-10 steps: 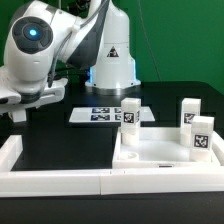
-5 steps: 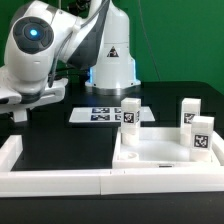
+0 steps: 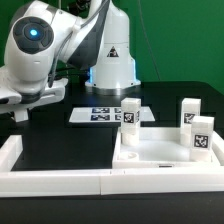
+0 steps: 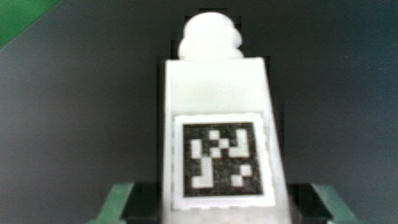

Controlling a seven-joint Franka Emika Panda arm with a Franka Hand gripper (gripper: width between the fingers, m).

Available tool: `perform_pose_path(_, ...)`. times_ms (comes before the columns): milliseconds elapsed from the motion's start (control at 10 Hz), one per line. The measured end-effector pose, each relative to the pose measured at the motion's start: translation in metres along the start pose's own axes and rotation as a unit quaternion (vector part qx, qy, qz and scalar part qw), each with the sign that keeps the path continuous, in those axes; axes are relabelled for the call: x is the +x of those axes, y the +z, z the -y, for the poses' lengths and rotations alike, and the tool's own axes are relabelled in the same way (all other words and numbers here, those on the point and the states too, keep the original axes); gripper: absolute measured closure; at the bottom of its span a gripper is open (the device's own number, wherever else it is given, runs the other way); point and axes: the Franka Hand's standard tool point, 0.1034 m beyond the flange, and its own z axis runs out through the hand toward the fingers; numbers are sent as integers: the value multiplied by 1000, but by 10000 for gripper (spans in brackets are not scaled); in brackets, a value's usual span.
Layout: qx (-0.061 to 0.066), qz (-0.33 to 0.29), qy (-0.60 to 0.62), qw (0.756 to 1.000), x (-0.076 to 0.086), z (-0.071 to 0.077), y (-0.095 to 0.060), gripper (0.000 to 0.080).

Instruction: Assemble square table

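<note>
The white square table top [image 3: 160, 158] lies at the exterior view's right with its rim up. Three short white tagged legs stand upright on it: one at the back left corner [image 3: 130, 112], one at the back right [image 3: 190, 112] and one nearer on the right [image 3: 203, 136]. My gripper [image 3: 18, 112] hangs at the far left edge of that view. In the wrist view a fourth white leg [image 4: 217, 110] with a black-and-white tag lies lengthwise between my green fingertips [image 4: 125, 203]. The gripper [image 4: 219, 205] is closed on the leg, with a fingertip against each side of it.
The marker board [image 3: 103, 116] lies flat at the back middle, in front of the arm's white base [image 3: 110, 62]. Long white border rails run along the front [image 3: 60, 181] and the left [image 3: 10, 152] of the black table.
</note>
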Motion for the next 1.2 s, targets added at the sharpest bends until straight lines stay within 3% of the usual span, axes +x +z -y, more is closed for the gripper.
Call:
perform_pose_path(900,0,0,0,1000,0,0,0,510)
perform_pose_path(1000,2,6,-2,1000,1,3,-6,510)
perform_pose_path(1100,13,18,-7,1000,5,11,-38,510)
perform_pose_path(1200,20,3,-4,1000,17,17,-83,509)
